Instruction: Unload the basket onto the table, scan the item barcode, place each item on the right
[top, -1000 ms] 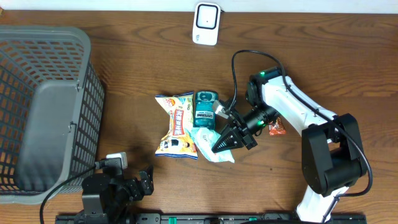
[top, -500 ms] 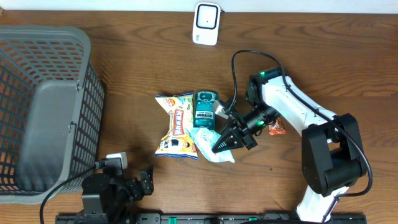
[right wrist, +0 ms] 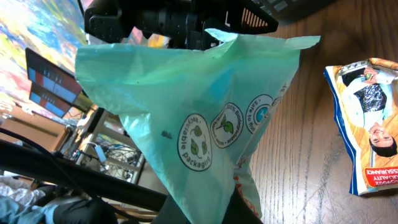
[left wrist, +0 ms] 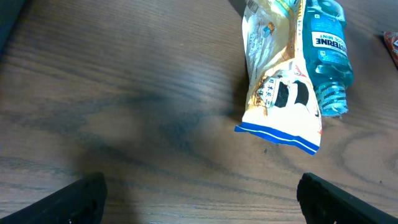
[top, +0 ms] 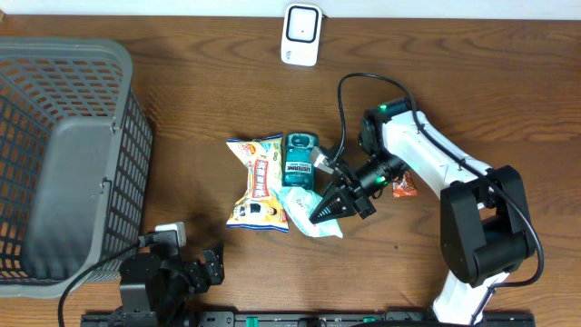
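Left of and nearer than the snack bag [top: 257,182], the left gripper [left wrist: 199,202] waits with fingers spread wide, empty. Just right of the bag's lower corner, the right gripper [top: 322,213] is clamped on the pale green pouch [right wrist: 199,118]; the scanner [top: 300,34] sits well beyond the bag. The limp film, pinched at one edge, may slip or fold over its unseen barcode, spoiling the scan.

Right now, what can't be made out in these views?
- Green packet: no barcode visible. The right wrist view shows only round logos, and the right end effector partly covers it overhead.
- Red item: too small, partly under the right arm overhead.
- Mouthwash bottle: far end cut off by the left wrist view's top edge.
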